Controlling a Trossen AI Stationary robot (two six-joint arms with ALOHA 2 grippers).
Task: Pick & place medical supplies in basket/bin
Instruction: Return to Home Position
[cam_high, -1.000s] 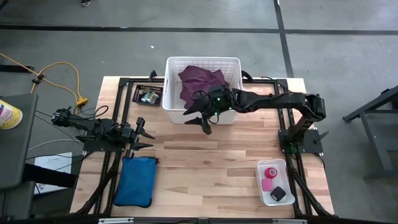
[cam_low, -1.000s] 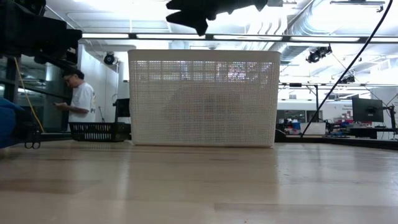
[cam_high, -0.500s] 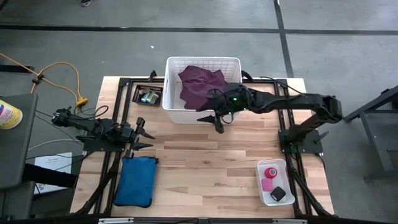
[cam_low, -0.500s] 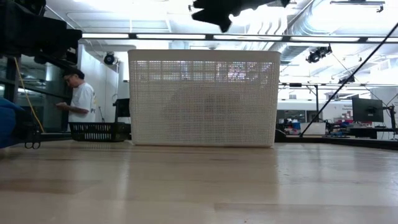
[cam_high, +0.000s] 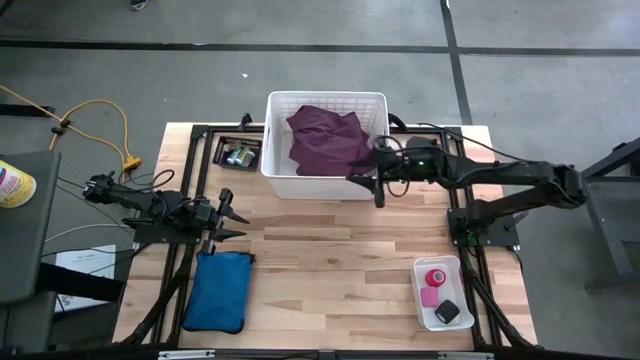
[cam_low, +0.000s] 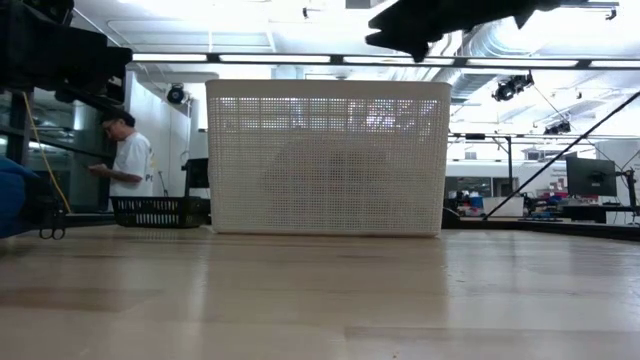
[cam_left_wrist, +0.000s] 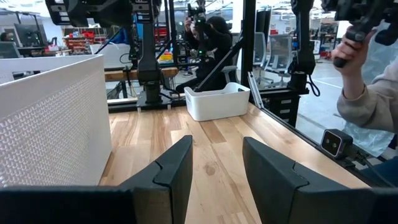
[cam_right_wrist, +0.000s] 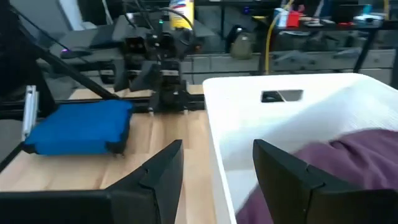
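Retracting rightward past the white basket's (cam_high: 327, 96) front corner since a second ago, the right gripper (cam_high: 368, 189) is travelling spread and empty. Its purple cloth (cam_high: 322, 140) is lying inside the basket. Homing well is calling for a high, steady pull-back clear of the rim. Beside the blue pouch (cam_high: 218, 290), the left gripper (cam_high: 235, 222) is waiting, parted.

Left pincer (cam_high: 242, 224), right pincer (cam_high: 369, 189): both open

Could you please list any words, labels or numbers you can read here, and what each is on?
No text is legible.
Reddish print on the container at the high view's left edge: too small.
Dark lettering on the person's shirt in the low view: too small.
Label on the bottle behind the table, right wrist view: blurred.
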